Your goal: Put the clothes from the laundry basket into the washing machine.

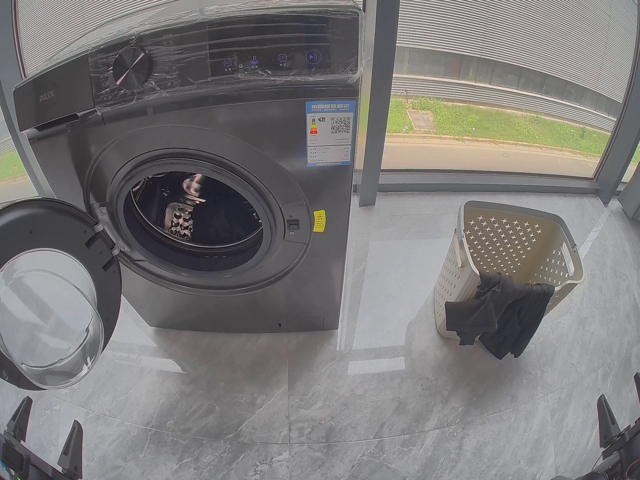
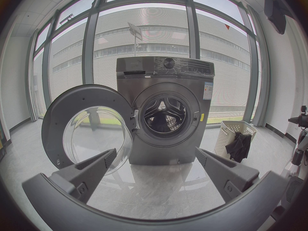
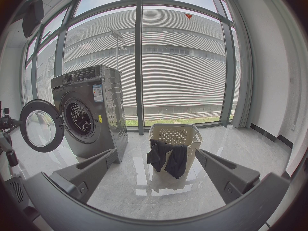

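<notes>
Progress check: treat the task as barely begun. The washing machine (image 1: 220, 121) stands at your left with its door (image 1: 53, 295) swung fully open to the left, so the drum (image 1: 200, 218) is ready to load. A dark shape sits low inside the drum. You cannot tell from these views whether it is a garment or only shadow.

The laundry basket (image 1: 453, 281) stands upright on the floor (image 1: 373, 395) to the right of the machine, near the window (image 1: 507, 68) and well apart from both arms. The clothes (image 1: 500, 315) are dark and lie draped over the basket's front rim, the side facing you. Part lies inside and the larger part hangs down the outer wall. No other garments show on the visible inner walls.

Orientation: the long axis of the clothes runs roughly vertical, from the rim down. The free ends point at the floor and stop just above it. The fold over the rim is the highest part.

End effectors: the left gripper (image 2: 154, 153) is spread wide and holds nothing, and it faces the open machine. The right gripper (image 3: 154, 153) is likewise spread wide and empty, and it faces the basket.

Remaining work, as judged: approach the basket, grasp the clothes, carry them across and release them in the drum
</notes>
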